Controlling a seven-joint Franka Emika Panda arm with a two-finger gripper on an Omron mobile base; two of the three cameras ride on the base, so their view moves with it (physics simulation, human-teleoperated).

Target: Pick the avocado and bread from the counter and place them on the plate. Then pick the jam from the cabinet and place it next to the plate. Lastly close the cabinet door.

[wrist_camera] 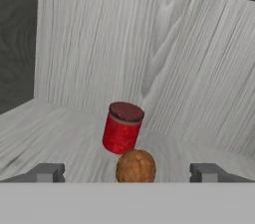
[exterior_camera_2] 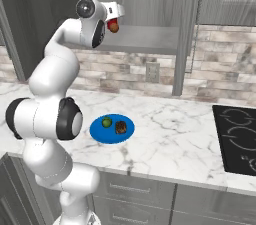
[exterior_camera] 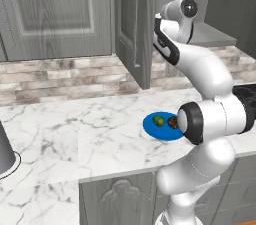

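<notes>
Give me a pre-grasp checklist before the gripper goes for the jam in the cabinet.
1. Avocado on plate: ok.
2. Bread on plate: ok.
3. Gripper open: ok.
4. Jam upright on cabinet shelf, ahead of fingers: ok.
5. Path clear: not ok, orange-brown ball sits between fingers and jam.
6. Cabinet door open: ok.

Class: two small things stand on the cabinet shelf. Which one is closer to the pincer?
The orange-brown ball. It sits just ahead of the open pincer, between its tips, while the red jam stands farther back.
</notes>
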